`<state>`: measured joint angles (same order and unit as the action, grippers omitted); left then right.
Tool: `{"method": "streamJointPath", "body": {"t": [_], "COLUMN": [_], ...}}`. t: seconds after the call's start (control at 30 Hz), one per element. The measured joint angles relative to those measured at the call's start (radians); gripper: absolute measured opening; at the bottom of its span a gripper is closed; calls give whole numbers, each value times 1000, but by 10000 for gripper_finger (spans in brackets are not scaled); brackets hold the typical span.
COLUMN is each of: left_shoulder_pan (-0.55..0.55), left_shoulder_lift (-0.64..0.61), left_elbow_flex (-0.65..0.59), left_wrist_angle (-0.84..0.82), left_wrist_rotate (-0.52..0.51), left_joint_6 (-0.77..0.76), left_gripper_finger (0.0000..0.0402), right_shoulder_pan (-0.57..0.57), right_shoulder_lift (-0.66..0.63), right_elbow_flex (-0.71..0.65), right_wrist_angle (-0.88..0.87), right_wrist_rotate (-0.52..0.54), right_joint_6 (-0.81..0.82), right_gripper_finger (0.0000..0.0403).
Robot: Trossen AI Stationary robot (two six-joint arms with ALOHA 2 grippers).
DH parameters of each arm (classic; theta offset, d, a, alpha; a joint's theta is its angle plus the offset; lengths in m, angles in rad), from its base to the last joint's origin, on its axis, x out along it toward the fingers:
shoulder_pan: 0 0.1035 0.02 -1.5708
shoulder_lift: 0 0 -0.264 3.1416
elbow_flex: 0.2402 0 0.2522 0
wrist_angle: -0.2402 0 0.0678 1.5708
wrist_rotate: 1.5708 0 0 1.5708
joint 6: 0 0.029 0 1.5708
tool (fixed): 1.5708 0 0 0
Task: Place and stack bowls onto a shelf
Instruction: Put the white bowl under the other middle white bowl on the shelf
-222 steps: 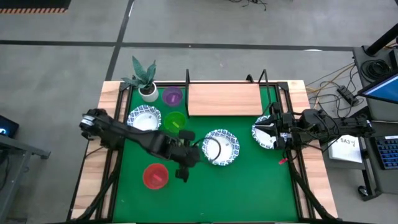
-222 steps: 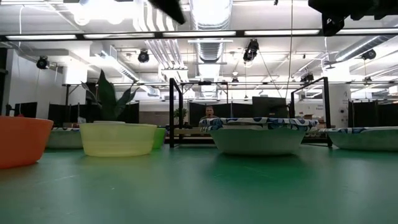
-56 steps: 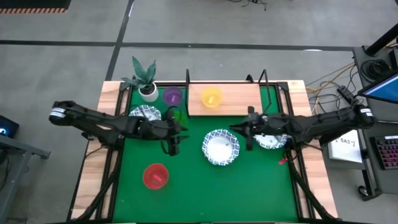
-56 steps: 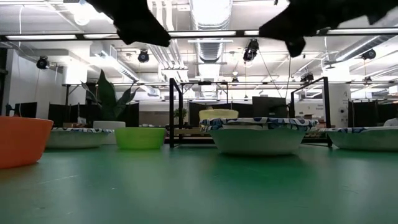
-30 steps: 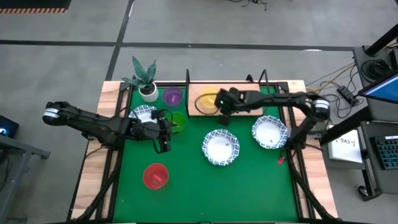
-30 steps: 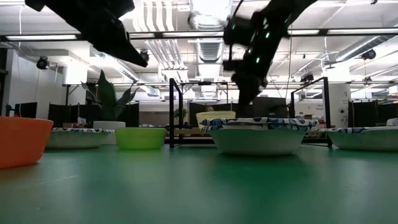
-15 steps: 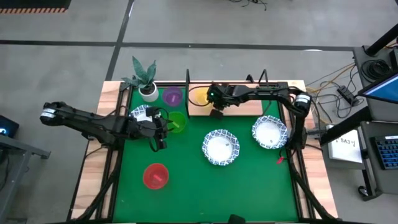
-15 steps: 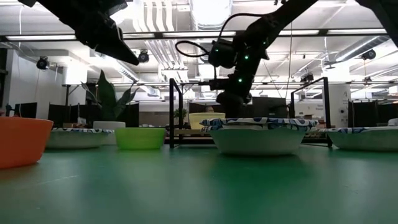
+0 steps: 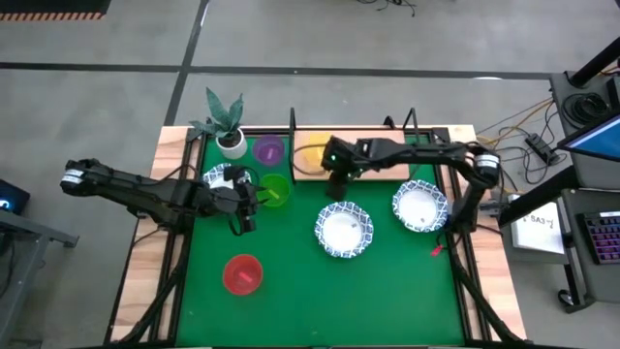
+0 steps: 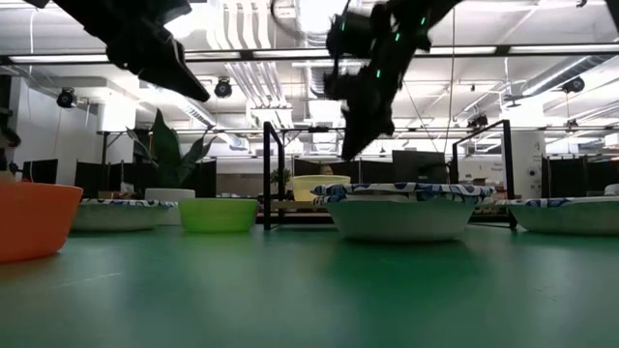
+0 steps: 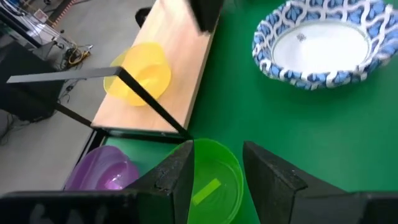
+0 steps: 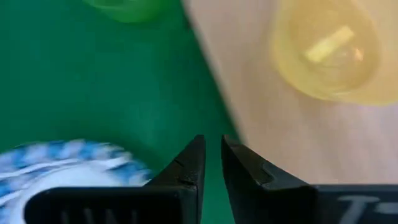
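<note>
Yellow bowl (image 9: pixel 312 152) sits on the shelf's (image 9: pixel 373 155) left end. Just beside it, the right end effector (image 9: pixel 336 181) hangs nearly closed, empty. Left end effector (image 11: pixel 214 177), open and empty, hovers over the green bowl (image 9: pixel 274 189); next it must descend and grip the rim.

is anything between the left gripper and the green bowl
Nothing visible is. In the left wrist view, the left gripper hangs with open fingers right over the green bowl, its far rim between them. The shelf upright stands just past the bowl, not between.
</note>
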<state>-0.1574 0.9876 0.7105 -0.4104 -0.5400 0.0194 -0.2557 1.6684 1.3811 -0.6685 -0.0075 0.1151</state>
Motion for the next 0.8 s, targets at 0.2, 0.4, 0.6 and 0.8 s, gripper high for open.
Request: {"method": "streamJointPath", "body": {"t": [0.2, 0.4, 0.6, 0.8], "left_shoulder_pan": [0, 0, -1, 0], "left_shoulder_lift": [4, 4, 4, 4], "left_elbow_flex": [0, 0, 0, 0], "left_wrist_angle": [-13, -48, -86, -87], "left_wrist_rotate": [1, 2, 3, 2], "left_joint_6": [24, 32, 22, 29], "left_gripper_finger": [120, 120, 120, 120], "right_shoulder_pan": [170, 306, 340, 248], "right_shoulder_lift": [-60, -60, -68, -92], "right_elbow_flex": [-11, -71, -119, -175], "right_wrist_angle": [68, 214, 133, -67], "right_wrist_rotate": [65, 28, -47, -22], "right_joint_6": [159, 339, 439, 637], "right_gripper_finger": [43, 43, 43, 43]}}
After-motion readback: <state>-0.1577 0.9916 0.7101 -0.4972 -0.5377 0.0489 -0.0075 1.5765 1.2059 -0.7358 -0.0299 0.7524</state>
